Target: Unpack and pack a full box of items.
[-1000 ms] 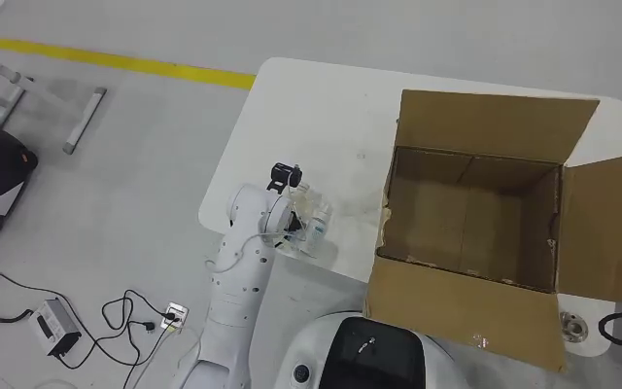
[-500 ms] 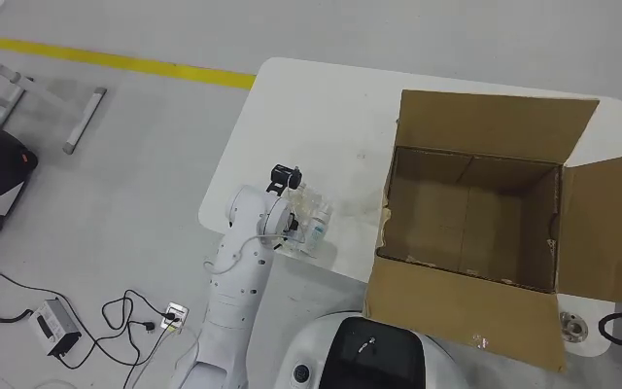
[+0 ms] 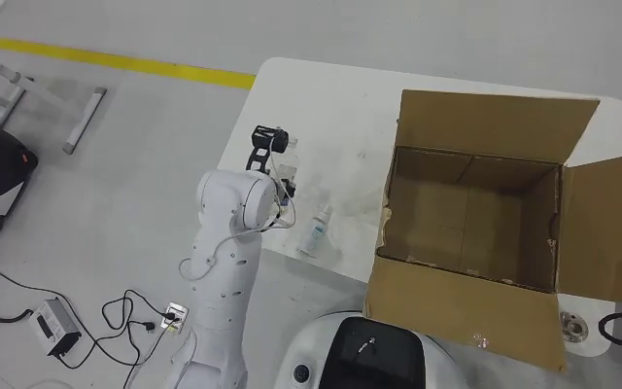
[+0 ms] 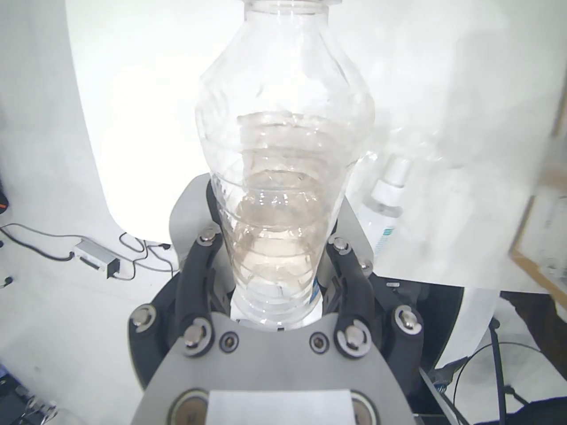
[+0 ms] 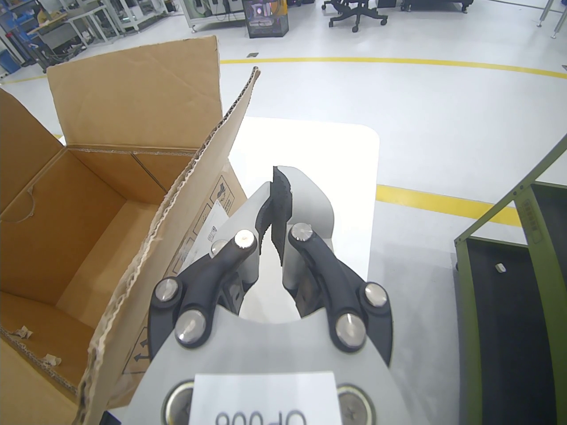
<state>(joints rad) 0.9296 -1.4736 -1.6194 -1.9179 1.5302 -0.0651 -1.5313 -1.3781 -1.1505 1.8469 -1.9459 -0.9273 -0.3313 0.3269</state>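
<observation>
My left gripper (image 3: 277, 160) (image 4: 277, 223) is shut on the lower part of a clear, empty plastic bottle (image 3: 288, 156) (image 4: 283, 112) with a white cap, held over the white table (image 3: 330, 107) near its left edge. A small white spray bottle (image 3: 313, 231) (image 4: 384, 212) lies on the table close by, toward the box. The open cardboard box (image 3: 486, 122) (image 5: 133, 90) stands on the right half of the table, and its floor is empty. My right gripper (image 5: 275, 205) is shut with nothing in it, just outside the box's right flap.
The table's rounded left edge (image 3: 225, 165) lies right under the left arm. Cables and a power brick (image 3: 53, 326) lie on the floor to the left. A green cart (image 5: 522, 276) stands to the right of the table.
The left arm has risen almost straight up, carrying the clear bottle. The spray bottle stayed where it lay.
</observation>
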